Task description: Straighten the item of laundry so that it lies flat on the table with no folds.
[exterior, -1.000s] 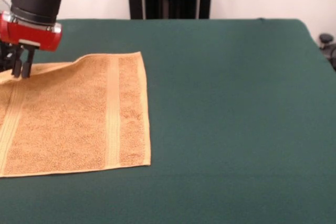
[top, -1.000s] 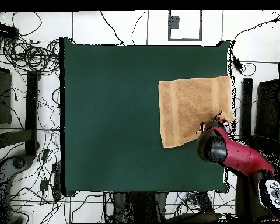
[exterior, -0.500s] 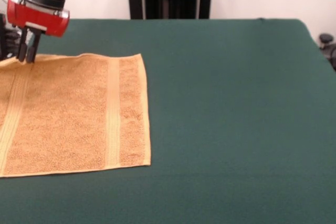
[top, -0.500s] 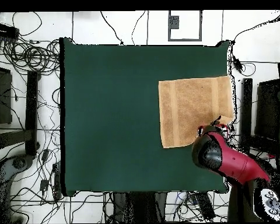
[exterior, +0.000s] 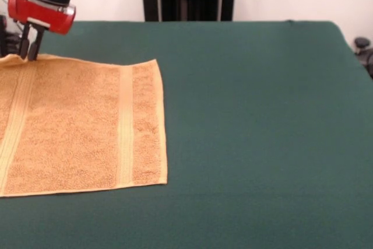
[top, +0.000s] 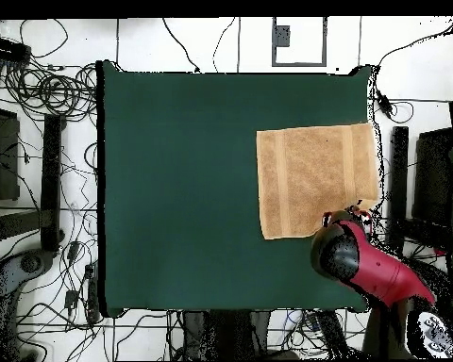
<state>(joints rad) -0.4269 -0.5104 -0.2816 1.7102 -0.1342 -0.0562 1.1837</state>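
Towel (exterior: pixel 81 126) spread on table (exterior: pixel 250 115); gripper (exterior: pixel 28 53) at its lifted far edge, fingers near-closed, grip unclear.

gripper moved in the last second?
Yes. In the front view the gripper went up and slightly right, toward the table's far edge, pulling the towel's far edge straight.

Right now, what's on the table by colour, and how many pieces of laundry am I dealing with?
Orange-tan towel: 1, spread open near one side of the table
Dark green table: 1
Red and black gripper: 1, at the towel's far edge in the front view
Total: 3; laundry pieces: 1
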